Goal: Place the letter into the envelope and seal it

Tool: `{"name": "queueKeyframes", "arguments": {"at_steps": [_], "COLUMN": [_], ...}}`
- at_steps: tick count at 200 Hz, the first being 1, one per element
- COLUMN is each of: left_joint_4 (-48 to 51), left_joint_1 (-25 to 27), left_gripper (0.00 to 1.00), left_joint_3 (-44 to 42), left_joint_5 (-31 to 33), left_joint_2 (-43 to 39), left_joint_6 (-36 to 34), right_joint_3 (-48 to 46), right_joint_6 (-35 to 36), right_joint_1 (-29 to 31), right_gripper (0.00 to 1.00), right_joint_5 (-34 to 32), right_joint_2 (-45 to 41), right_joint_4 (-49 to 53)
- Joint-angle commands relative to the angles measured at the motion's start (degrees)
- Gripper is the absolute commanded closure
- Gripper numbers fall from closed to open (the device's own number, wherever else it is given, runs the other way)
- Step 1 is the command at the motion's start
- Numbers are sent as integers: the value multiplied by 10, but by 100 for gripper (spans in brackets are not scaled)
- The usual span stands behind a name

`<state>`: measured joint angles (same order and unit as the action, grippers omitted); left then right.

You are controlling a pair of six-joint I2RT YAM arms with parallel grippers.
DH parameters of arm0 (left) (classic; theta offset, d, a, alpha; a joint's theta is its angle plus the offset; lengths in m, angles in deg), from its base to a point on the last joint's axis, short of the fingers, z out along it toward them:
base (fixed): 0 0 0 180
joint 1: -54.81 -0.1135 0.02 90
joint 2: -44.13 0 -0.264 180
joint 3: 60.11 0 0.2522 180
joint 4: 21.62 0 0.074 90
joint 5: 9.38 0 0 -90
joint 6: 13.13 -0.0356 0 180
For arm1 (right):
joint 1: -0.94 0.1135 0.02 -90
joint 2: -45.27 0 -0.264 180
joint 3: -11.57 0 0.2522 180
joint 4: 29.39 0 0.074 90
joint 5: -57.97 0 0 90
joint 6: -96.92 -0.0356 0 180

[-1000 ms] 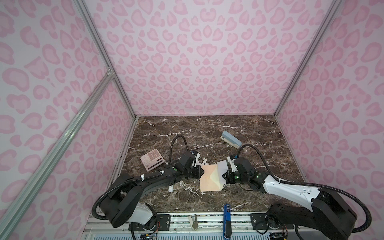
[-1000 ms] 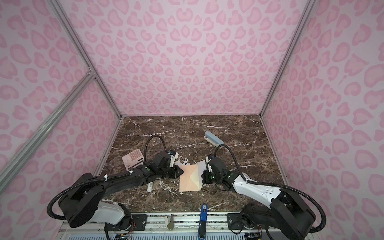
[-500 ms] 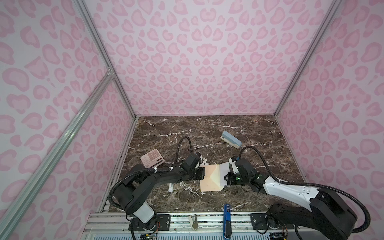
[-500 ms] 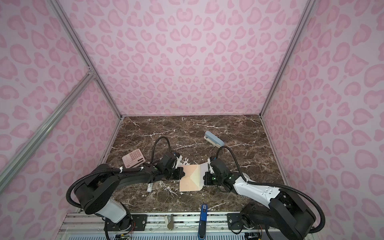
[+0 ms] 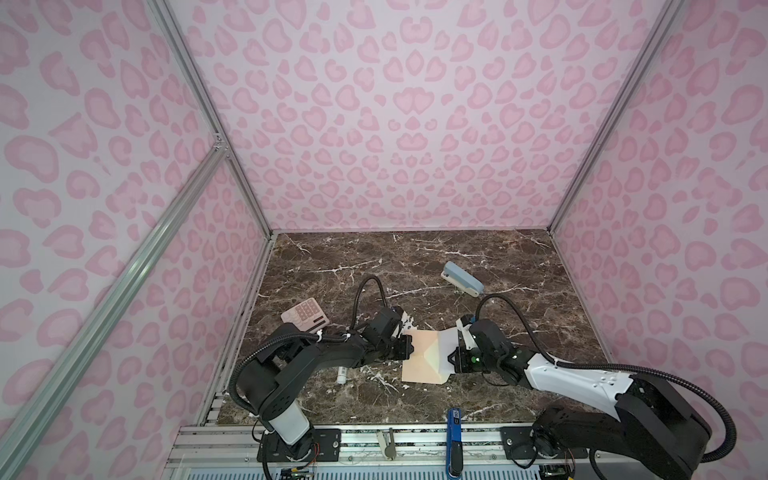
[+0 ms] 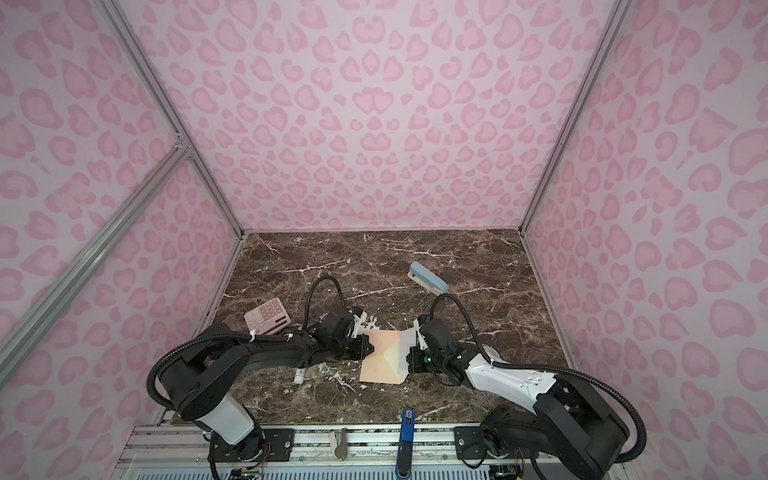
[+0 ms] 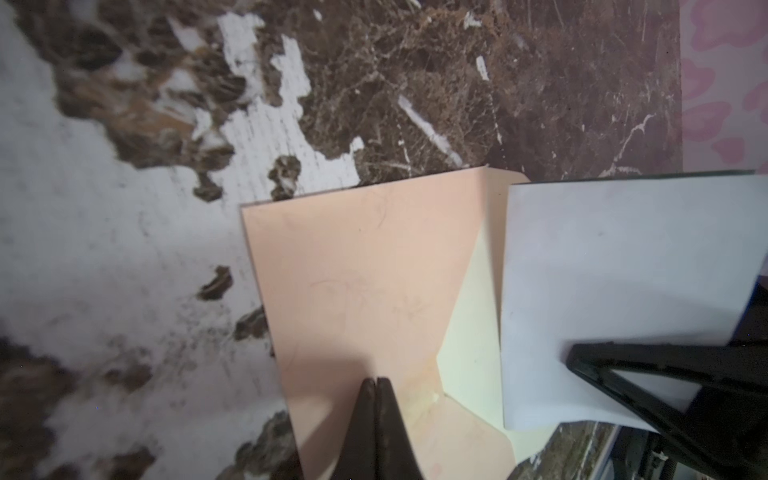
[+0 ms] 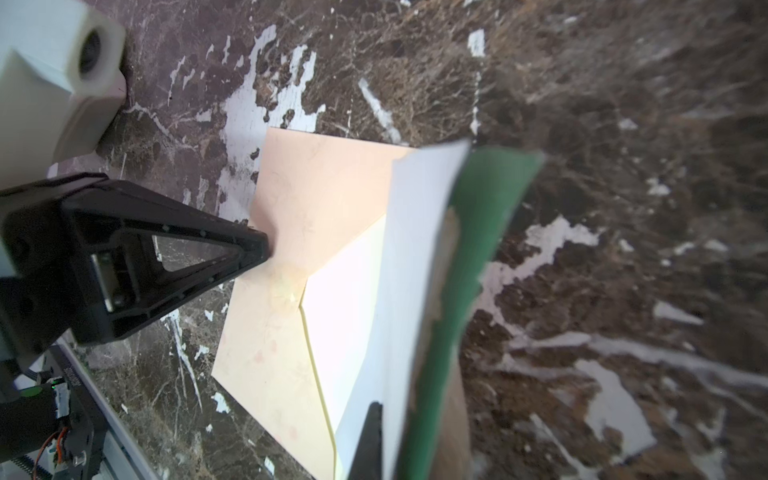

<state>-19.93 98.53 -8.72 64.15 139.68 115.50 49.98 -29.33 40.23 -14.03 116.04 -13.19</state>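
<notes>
The envelope (image 5: 420, 358) lies flat on the brown marble tabletop (image 5: 415, 257), near the front edge and between the two arms. Its peach face is up and its flap is open toward the right arm, so the pale cream inside (image 7: 469, 332) is visible. The left pincer (image 7: 376, 384) is closed, with its two jaws together and nothing between them. Its tips touch the peach face of the envelope close to the point where the flap begins. The right pincer (image 5: 454, 360) is closed on the letter (image 7: 615, 270) and holds it by one edge. The letter is lifted and tilted, not lying flat. Its white face is turned toward the envelope and its green face (image 8: 486, 232) is turned away from it. The free edge of the letter hangs over the cream part of the open flap, just beside the mouth of the envelope. I cannot tell from the pictures whether this edge is already inside the pocket. A pink calculator (image 5: 305, 318) lies behind the left arm, near the left wall. A blue-grey stapler (image 5: 462, 278) lies further back on the tabletop, well apart from the envelope. A small white tube (image 5: 341, 376) lies on the tabletop just in front of the left arm.
</notes>
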Motion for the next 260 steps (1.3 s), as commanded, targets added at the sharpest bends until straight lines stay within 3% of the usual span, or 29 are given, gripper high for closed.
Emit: {"name": "queueKeyframes", "arguments": {"at_steps": [1,105,260], "left_joint_4": [36,30,29], "left_joint_1": [-1,-2,-2], "left_gripper": [96,96,96], "left_joint_3": [-7,-7,-14], "left_joint_5": [13,14,21], "left_joint_2": [11,24,23], "left_joint_6": [7,12,16], "right_joint_3": [-2,-16,-37], "right_joint_6": [17,38,-31], "right_joint_1": [10,35,100], "right_gripper": [99,98,98], "right_joint_5": [-12,-70,-100], "right_joint_2": [2,-38,-12], "right_joint_4": [-3,29,-41]}}
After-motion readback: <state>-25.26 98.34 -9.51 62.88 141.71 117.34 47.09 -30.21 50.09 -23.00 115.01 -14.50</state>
